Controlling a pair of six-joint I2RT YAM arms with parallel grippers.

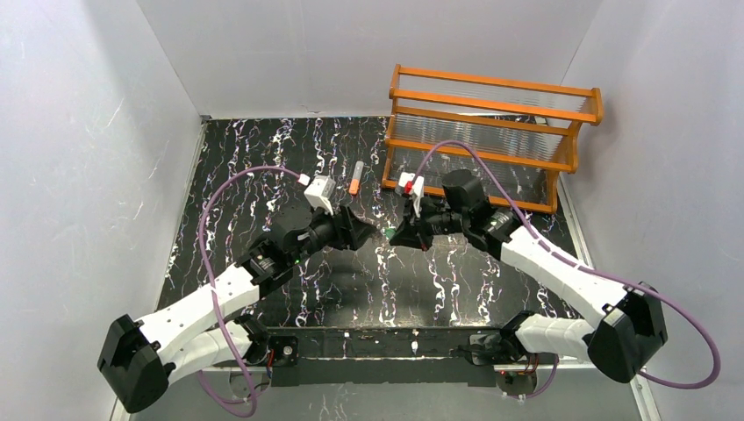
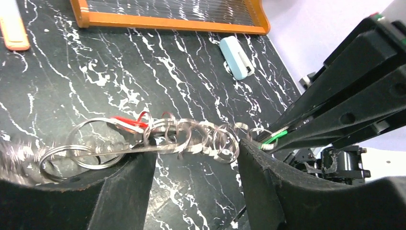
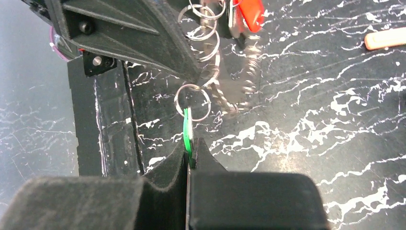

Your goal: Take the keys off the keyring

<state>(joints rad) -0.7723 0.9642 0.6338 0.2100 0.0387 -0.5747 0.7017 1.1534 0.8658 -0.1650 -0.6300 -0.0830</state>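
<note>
Keyring, a chain of silver split rings, held over the middle of the bench.
Right gripper: jaws closed on the green key, which hangs on the chain's end ring. Red key sits further along the chain. Left gripper: jaws apart, chain spanning the gap; contact unclear. Orange rack at the far right corner, pale clip lying near it.

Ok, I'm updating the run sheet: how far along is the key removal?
Nothing looks done: no loose key in view. In hand: the right fingers pinch the green key, which hangs from the end ring of the keyring; the left fingers stand open around its rings. Left: freeing green, then the red key; any third key isn't visible.
</note>
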